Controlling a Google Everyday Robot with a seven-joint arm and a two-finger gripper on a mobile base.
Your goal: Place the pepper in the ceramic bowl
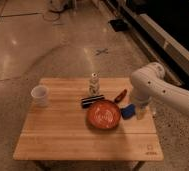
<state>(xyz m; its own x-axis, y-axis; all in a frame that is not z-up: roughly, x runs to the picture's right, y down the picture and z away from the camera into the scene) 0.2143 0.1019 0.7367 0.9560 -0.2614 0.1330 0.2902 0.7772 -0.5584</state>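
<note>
The pepper [120,95] is a small slim red item lying on the wooden table [63,135], just behind and to the right of the ceramic bowl. The ceramic bowl [103,114] is wide, shallow and orange-red with a lighter speckled centre, and nothing shows inside it. My gripper [139,112] hangs down from the white arm [150,82] at the table's right side. It is right of the bowl, beside a blue block, and a little in front of and to the right of the pepper. It does not touch the pepper.
A blue block [128,111] lies between the bowl and the gripper. A black rectangular bar [92,100] lies behind the bowl. A small pale bottle [94,84] stands behind the bar. A white cup [40,95] stands at the left. Shiny floor surrounds the table.
</note>
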